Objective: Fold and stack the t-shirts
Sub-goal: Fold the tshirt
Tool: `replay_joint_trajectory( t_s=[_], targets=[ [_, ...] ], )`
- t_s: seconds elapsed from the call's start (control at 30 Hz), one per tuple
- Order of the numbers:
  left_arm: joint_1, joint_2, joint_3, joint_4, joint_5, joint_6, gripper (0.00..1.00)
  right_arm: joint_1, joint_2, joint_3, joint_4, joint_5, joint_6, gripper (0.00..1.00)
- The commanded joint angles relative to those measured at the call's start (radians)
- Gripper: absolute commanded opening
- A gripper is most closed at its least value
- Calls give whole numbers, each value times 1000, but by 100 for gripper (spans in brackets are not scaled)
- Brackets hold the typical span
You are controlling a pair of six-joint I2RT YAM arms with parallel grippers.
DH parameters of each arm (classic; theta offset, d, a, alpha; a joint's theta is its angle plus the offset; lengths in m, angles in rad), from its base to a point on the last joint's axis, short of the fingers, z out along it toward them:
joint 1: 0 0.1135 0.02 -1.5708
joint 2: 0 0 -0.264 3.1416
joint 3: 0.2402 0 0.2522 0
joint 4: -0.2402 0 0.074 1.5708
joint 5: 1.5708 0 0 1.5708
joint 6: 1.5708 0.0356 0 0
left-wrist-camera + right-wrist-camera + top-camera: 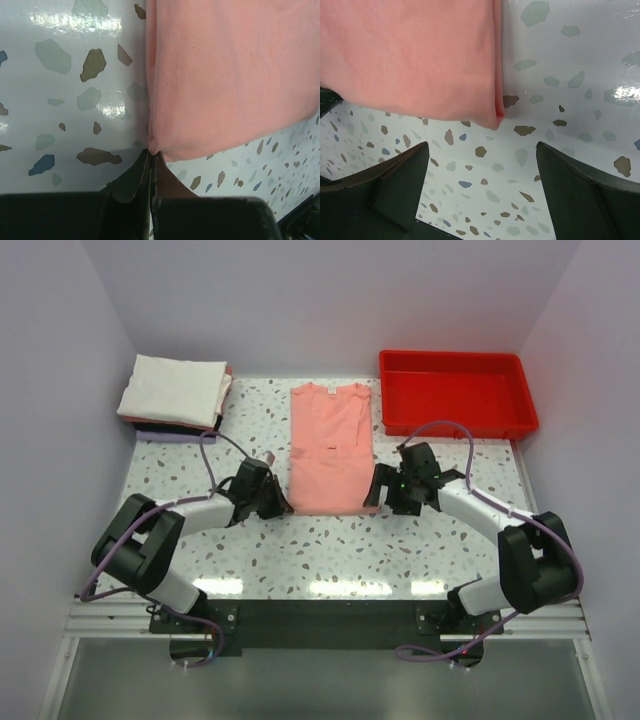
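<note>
Two pincers are set at the near folded edge of the pink tee (328, 445). The left pincer (150, 162) is pressed together, and the tee's near left corner appears pinched between its tips. The right pincer (481, 150) is spread wide and holds nothing; the near right corner lies just beyond its gap, untouched. The tee is laid flat on the table (300, 550), folded lengthwise into a narrow strip, between the stack (175, 390) and the tray (455, 390).

The step in hand is judged to be gripping the folded edge for a crosswise fold. Next, the right pincer would have to be advanced and closed on its corner.

The tee's long axis runs away from the arms, collar far, folded edge near.
</note>
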Motion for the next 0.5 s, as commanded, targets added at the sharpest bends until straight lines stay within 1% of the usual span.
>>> replay_joint_trajectory(
  t_s=[0.0,0.1,0.17,0.2,0.3,0.33,0.37,0.47],
  targets=[
    [-6,-26,-9,-7,-43,26,0,-1,23,11,50,-20,-24,90],
    [-8,-35,-28,-6,-46,20,0,-1,57,17,67,-32,-25,80],
    [-8,-37,-38,-3,-46,14,0,-1,74,10,93,-43,-22,67],
    [-8,-35,-41,0,-43,14,0,1,77,5,93,-43,-22,67],
    [-14,-40,-52,7,-41,8,0,1,94,5,110,-35,-30,62],
    [-18,-40,-61,10,-41,5,0,1,97,4,122,-35,-28,59],
    [-20,-41,-63,13,-41,2,0,-1,100,5,130,-39,-27,55],
    [-21,-48,-72,11,-48,-3,0,1,109,4,141,-26,-21,50]
  ],
)
